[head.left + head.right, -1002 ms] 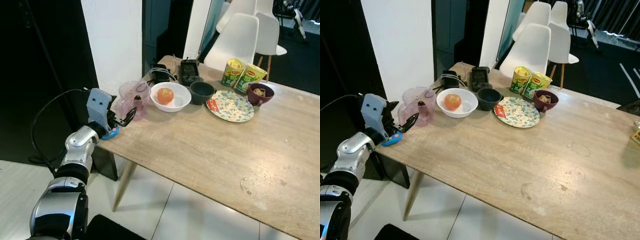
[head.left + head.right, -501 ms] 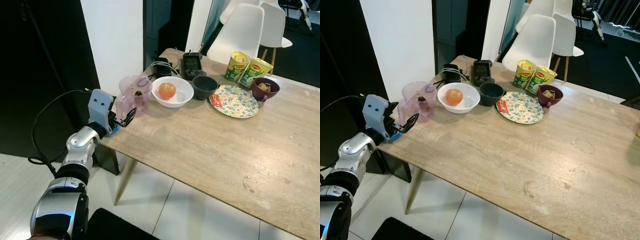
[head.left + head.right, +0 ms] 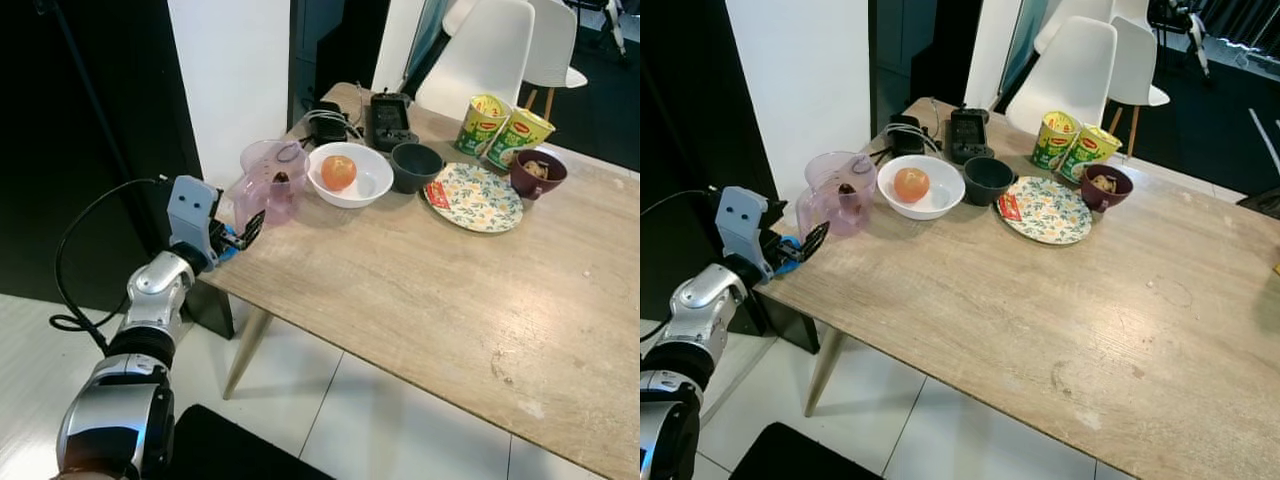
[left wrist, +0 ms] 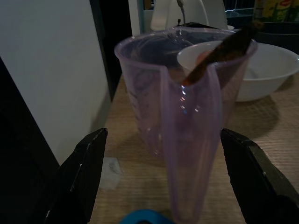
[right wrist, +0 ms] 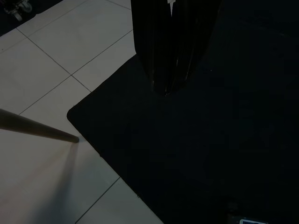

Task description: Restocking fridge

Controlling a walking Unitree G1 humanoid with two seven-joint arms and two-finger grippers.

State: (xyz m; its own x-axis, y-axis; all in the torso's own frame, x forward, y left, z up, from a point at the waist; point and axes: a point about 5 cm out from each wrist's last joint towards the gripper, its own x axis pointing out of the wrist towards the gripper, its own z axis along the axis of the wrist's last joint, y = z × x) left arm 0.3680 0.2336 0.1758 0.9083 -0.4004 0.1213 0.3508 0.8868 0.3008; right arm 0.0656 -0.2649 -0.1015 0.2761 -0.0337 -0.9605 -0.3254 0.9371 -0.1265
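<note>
In the left eye view, a clear purple plastic jug (image 3: 267, 183) is seen at the far left corner of the wooden table (image 3: 420, 290). The left gripper (image 3: 243, 232) is held at the near left table edge, just beside the jug, with its fingers spread apart and nothing in them. A white bowl (image 3: 350, 175) with an orange fruit (image 3: 338, 172) is just right of the jug.

In the right eye view, a dark bowl (image 3: 988, 180), a flowery plate (image 3: 1044, 210) and two green noodle cups (image 3: 1072, 148) are seen farther right.

In the left wrist view, the jug stands upright between the two black fingers (image 4: 80, 175), not touched. Its wall looks thin, smooth and see-through, with a flat handle strip on the near side. It is judged to be light, a bit bendy and slippery. It is best taken gently by the handle or the rim.

In the right wrist view, the right gripper (image 5: 169, 79) is pressed closed, empty, above a dark mat (image 5: 201, 154) and white floor tiles (image 5: 56, 56).
</note>
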